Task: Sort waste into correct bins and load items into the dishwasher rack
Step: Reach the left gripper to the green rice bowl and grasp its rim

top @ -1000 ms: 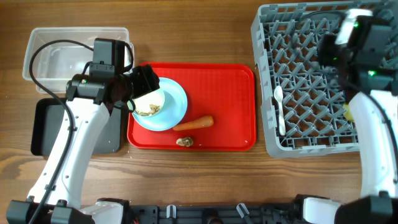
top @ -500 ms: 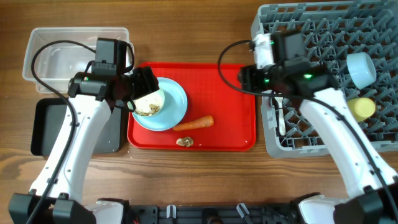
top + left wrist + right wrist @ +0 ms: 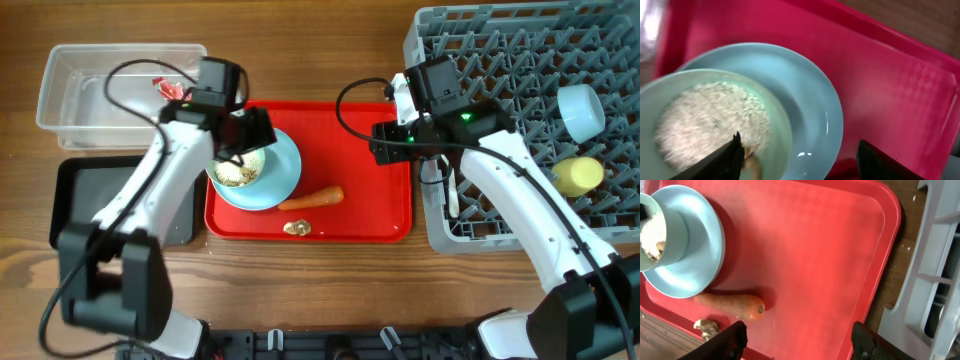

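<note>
1. Wood-grain table (image 3: 330,60) under everything. Your two white-and-black arms reach in from the near edge.
2. Dishwasher rack (image 3: 500,60), far right: one square grey plastic crate with a lattice floor of upright pegs. Your right arm (image 3: 530,220) crosses its left front corner.
3. Red tray (image 3: 370,200), centre: one, flat glossy plastic, rounded corners, raised rim.
4. Two bins, left. Clear tub (image 3: 90,100) at the back, see-through and rectangular. Black tray (image 3: 75,205) just in front, shallow and matte. Your left arm (image 3: 150,200) hides the black tray's right part, and a black cable (image 3: 120,75) loops over the tub.
5. Plate (image 3: 288,160): one, light blue, round, smooth, on the red tray's left part.
6. Two pale blue-white bowls. Rice bowl (image 3: 240,168) is upright on the plate with whitish rice scraps (image 3: 710,120) inside. Tipped bowl (image 3: 581,110) is tilted among pegs at the rack's right side.
7. Left gripper (image 3: 799,145): jaws well apart, one finger above the rice bowl, the other outside past the plate's rim. The bowl wall sits below them, not pinched.
8. Right gripper (image 3: 799,330): over the red tray's right part, jaws wide, only bare tray between them.
9. Yellow cup (image 3: 578,177): one, in the rack just in front of the tipped bowl.
10. Spoon (image 3: 452,195): one, white plastic, on the rack's left side, partly under your right arm.
11. Carrot (image 3: 312,198): one, orange, tapered, just in front of the plate.
12. Wrapper (image 3: 170,88): one, red-and-white, crinkled, in the clear tub's right end.
13. Lump (image 3: 296,228): one, golden-brown, knobbly, by the tray's front rim.
</note>
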{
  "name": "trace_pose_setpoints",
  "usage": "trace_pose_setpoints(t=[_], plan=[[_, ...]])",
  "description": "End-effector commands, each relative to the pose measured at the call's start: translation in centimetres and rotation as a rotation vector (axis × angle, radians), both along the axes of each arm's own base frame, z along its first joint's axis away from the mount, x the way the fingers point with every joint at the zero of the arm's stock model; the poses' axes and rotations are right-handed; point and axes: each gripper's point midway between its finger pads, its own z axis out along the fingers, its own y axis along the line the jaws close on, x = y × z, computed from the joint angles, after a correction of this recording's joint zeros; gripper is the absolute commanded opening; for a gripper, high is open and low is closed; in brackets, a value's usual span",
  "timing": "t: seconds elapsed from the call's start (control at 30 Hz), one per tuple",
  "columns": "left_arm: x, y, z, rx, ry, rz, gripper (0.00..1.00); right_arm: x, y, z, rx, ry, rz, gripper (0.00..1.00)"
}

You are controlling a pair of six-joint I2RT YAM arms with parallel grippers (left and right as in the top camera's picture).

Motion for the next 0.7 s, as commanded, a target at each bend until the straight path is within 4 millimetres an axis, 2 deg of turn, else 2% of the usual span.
trace_pose_setpoints(t=[0.0, 0.07, 0.2, 0.3, 0.37, 0.47, 0.67], plan=[[0.1, -1.5, -2.4, 0.023, 0.036, -0.049, 0.69, -0.3, 0.2, -0.4, 0.006, 0.026, -0.008, 0.70], [-0.1, -1.9, -3.4, 0.029, 0.058, -0.061, 0.66, -0.3, 0.2, -0.4, 0.005, 0.029, -0.008, 0.70], [-0.6, -2.4, -4.6, 0.038, 0.089, -0.075, 0.50, -0.3, 0.2, -0.4, 0.005, 0.030, -0.008, 0.70], [-0.7, -2.4, -4.7, 0.040, 0.096, -0.075, 0.24, -0.3, 0.1, -0.4, 0.002, 0.029, -0.009, 0.70], [-1.0, -2.3, -4.7, 0.043, 0.106, -0.075, 0.12, -0.3, 0.1, -0.4, 0.002, 0.029, -0.009, 0.70], [-1.6, -2.1, -4.9, 0.049, 0.132, -0.075, 0.04, -0.4, 0.1, -0.4, 0.002, 0.031, -0.009, 0.70], [-2.1, -1.9, -4.7, 0.054, 0.150, -0.076, 0.04, -0.4, 0.1, -0.5, 0.000, 0.033, -0.009, 0.70]])
